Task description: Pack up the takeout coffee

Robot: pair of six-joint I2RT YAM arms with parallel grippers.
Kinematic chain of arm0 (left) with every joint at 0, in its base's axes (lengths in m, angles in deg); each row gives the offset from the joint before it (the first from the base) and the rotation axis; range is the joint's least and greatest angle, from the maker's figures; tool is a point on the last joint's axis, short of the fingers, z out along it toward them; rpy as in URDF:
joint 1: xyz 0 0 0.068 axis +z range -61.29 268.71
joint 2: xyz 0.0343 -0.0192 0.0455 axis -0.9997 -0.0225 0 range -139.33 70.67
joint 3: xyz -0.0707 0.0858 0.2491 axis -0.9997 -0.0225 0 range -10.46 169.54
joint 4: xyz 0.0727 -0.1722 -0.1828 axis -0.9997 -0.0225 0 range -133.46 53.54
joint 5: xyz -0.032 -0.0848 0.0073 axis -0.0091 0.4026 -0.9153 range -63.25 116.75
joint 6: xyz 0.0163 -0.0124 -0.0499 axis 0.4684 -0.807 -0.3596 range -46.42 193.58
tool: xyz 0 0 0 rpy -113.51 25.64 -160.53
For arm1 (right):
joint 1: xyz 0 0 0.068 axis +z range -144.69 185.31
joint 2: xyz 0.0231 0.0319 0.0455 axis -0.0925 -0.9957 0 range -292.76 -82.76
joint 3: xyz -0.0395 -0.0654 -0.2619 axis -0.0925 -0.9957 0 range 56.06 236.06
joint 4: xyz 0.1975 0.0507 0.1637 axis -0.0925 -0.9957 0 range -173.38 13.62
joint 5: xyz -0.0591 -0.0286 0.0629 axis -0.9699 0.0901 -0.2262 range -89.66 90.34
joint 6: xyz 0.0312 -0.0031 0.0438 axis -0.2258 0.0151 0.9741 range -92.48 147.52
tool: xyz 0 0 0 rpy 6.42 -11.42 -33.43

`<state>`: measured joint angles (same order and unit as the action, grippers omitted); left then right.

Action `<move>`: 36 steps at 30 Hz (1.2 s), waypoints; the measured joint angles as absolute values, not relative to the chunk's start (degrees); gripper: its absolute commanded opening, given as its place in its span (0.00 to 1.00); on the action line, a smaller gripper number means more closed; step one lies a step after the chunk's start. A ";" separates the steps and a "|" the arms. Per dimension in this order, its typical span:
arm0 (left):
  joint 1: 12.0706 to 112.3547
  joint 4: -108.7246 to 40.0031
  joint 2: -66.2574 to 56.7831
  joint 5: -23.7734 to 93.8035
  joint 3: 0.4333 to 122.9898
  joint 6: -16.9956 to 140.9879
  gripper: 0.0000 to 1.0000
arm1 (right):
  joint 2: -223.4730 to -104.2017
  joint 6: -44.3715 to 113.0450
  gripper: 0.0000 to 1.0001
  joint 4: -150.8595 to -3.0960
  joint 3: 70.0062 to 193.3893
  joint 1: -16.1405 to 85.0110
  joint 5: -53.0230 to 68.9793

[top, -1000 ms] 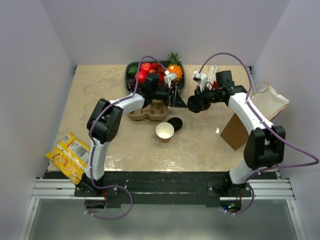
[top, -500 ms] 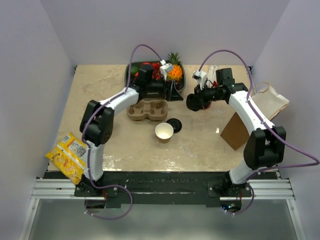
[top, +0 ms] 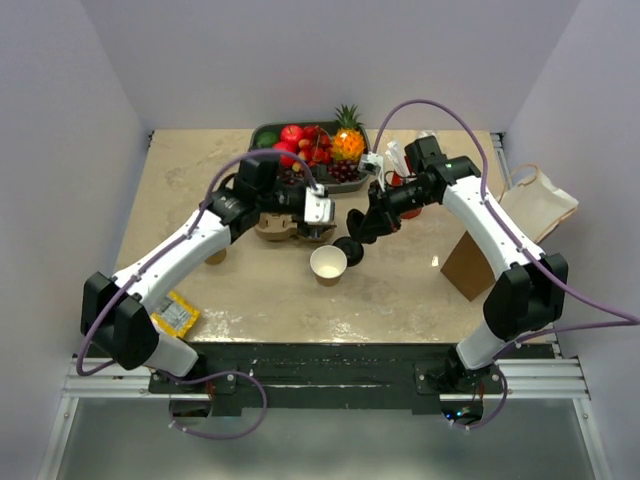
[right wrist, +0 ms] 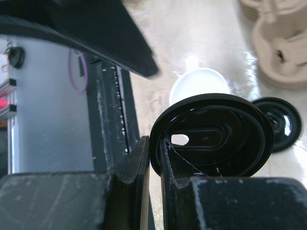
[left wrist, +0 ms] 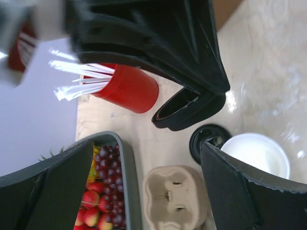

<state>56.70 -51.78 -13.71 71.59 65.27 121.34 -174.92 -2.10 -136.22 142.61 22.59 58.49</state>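
The takeout coffee cup point(top: 329, 263) stands upright and uncovered mid-table, brown outside and cream-white inside point(right wrist: 197, 85) point(left wrist: 259, 154). My right gripper point(top: 362, 230) point(right wrist: 154, 143) hangs just behind and to the right of it, shut on the rim of a round black lid point(right wrist: 216, 139) point(left wrist: 184, 108) held on edge. Another black lid point(right wrist: 280, 125) point(left wrist: 205, 139) lies flat on the table beside the cup. My left gripper point(top: 318, 208) point(left wrist: 148, 153) is open above the tan cardboard cup carrier point(left wrist: 175, 199), with nothing between its fingers.
A grey fruit tray point(top: 258, 135) sits at the back, with a red cup of white straws point(left wrist: 129, 90) to its right. A brown paper bag point(top: 468, 262) with a pale inside stands open at the right. A yellow snack packet point(top: 177, 313) lies front left.
My left arm swung up and left, bringing its open gripper from the fruit tray to above the carrier. The right gripper carried its lid left and nearer, close to the cup.
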 measured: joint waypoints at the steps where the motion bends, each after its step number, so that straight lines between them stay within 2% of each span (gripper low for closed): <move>1: 55.85 -51.53 -13.14 70.81 63.56 124.82 0.98 | -175.03 -2.08 0.09 -136.41 142.61 23.18 58.86; 9: 51.54 -53.20 -13.49 66.37 59.01 145.36 0.91 | -175.48 -2.08 0.09 -137.33 142.61 25.01 60.76; 15: 48.83 -52.82 -13.60 65.08 58.71 150.98 0.75 | -175.48 -1.56 0.09 -137.20 142.58 25.01 61.35; 22: 48.29 -53.83 -13.93 64.51 58.25 155.42 0.48 | -175.48 -0.55 0.09 -136.85 142.56 25.03 61.37; 29: 48.03 -54.73 -14.32 63.70 58.25 157.28 0.35 | -175.48 0.67 0.10 -136.52 142.56 25.08 61.35; 32: 48.03 -54.90 -14.32 63.09 58.25 156.97 0.26 | -175.48 1.46 0.18 -136.11 142.56 25.08 61.33; 33: 48.03 -55.12 -14.32 62.65 58.23 156.60 0.22 | -175.48 1.63 0.28 -135.84 142.56 25.08 61.33; 36: 48.00 -55.49 -14.32 61.56 58.14 154.33 0.20 | -175.94 2.00 0.43 -135.63 143.37 25.06 60.72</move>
<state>48.00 -55.49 -14.32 61.56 58.14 154.33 -175.94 2.00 -135.63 143.37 25.06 60.72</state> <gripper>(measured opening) 0.330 0.302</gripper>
